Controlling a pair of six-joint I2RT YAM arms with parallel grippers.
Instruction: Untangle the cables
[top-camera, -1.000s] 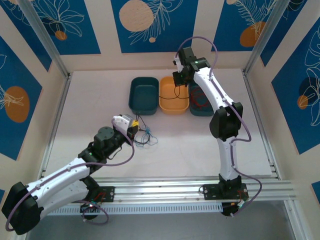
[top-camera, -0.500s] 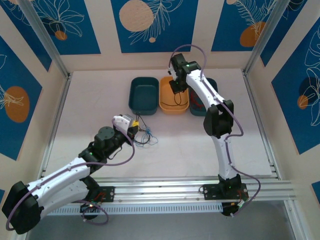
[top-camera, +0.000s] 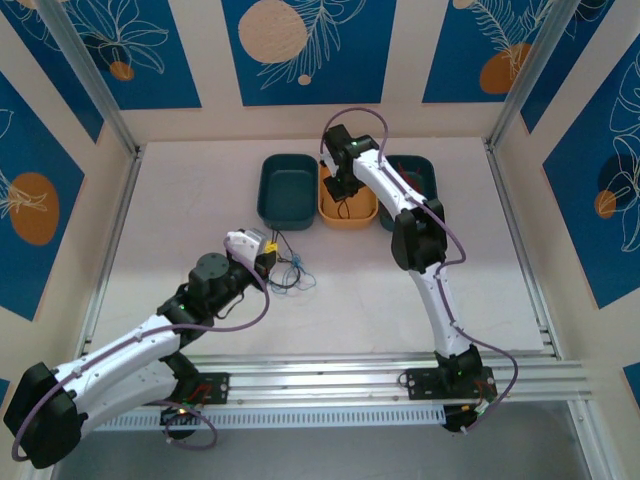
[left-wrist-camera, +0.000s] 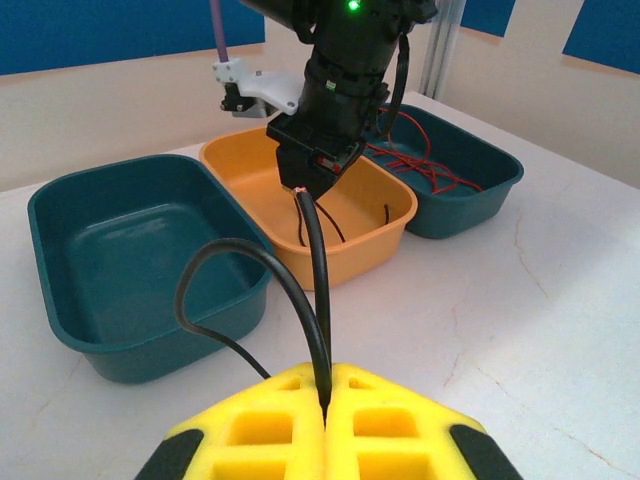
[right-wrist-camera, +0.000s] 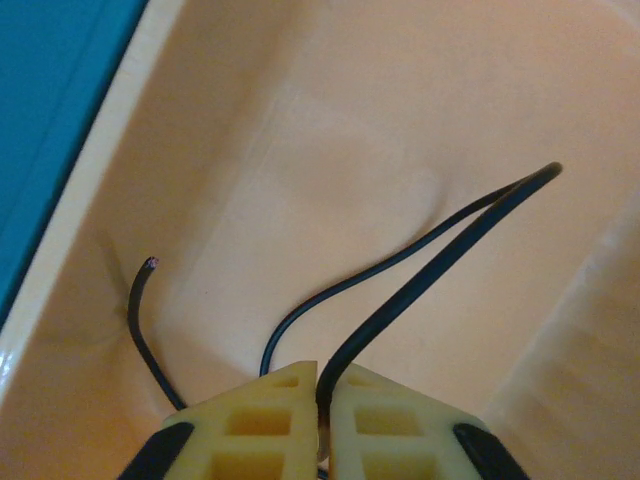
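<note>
My left gripper (top-camera: 268, 258) (left-wrist-camera: 325, 400) is shut on a black cable (left-wrist-camera: 262, 270) that loops up out of the yellow fingers. Next to it on the table lies a small tangle of blue and dark cables (top-camera: 295, 272). My right gripper (top-camera: 343, 188) (right-wrist-camera: 322, 385) hangs inside the orange bin (top-camera: 350, 214) (left-wrist-camera: 350, 255). It is just opening to let go of another black cable (right-wrist-camera: 440, 255), whose loose end (right-wrist-camera: 140, 300) curls along the bin floor. Red cables (left-wrist-camera: 425, 165) lie in the right teal bin (left-wrist-camera: 470, 205).
The left teal bin (top-camera: 266, 190) (left-wrist-camera: 130, 240) holds nothing. The three bins stand in a row at the back of the white table (top-camera: 180, 220). The right arm (top-camera: 415, 235) reaches over the right teal bin (top-camera: 428, 172). Metal rails (top-camera: 330, 380) run along the near edge.
My right gripper has moved down into the orange bin, carrying the black cable. The left arm has not moved.
</note>
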